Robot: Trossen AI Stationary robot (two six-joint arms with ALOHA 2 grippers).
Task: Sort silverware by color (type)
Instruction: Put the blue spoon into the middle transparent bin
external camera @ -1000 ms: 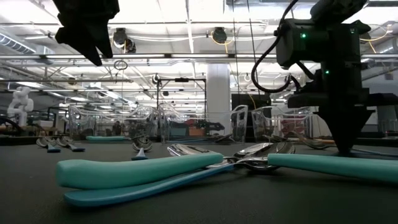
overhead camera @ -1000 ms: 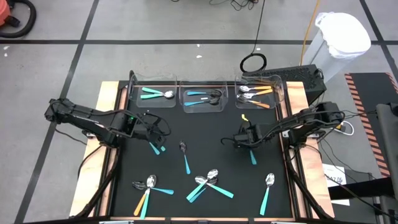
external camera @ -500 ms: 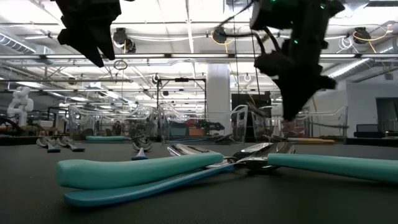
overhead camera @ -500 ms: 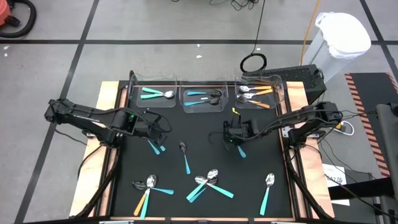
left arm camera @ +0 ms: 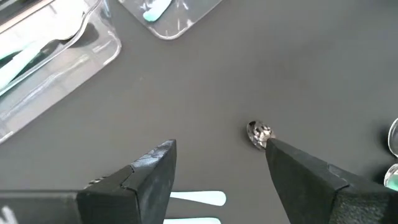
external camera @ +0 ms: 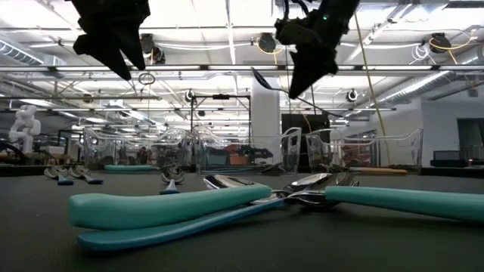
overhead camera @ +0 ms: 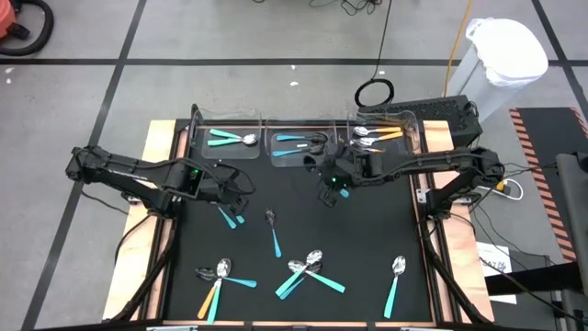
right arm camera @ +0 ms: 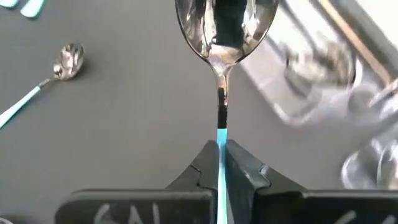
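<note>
Teal, blue and orange: saw those handle colours on the silverware (overhead camera: pixel 308 267) lying loose on the black mat (overhead camera: pixel 404 225), mostly by the near edge of the table and not yet sorted. Noted a pair of utensils (overhead camera: pixel 230 218) farther in, toward the left edge, right under the left claw (overhead camera: pixel 243 190). Found that claw released and spread wide, hovering clear of the mat; judged it as poised over its next pick. Found the right claw (right arm camera: pixel 219 154) past mid-table, raised off the mat and clenched on the blue handle of a spoon (right arm camera: pixel 225 25), bowl pointing ahead, probably so the bowl leads into a tray. Saw three clear trays along the far edge, with teal in the left tray (overhead camera: pixel 204 152), blue in the middle tray (overhead camera: pixel 272 156) and orange in the right tray (overhead camera: pixel 409 147). Judged the middle tray, just beyond the carried spoon, as its place by colour.
</note>
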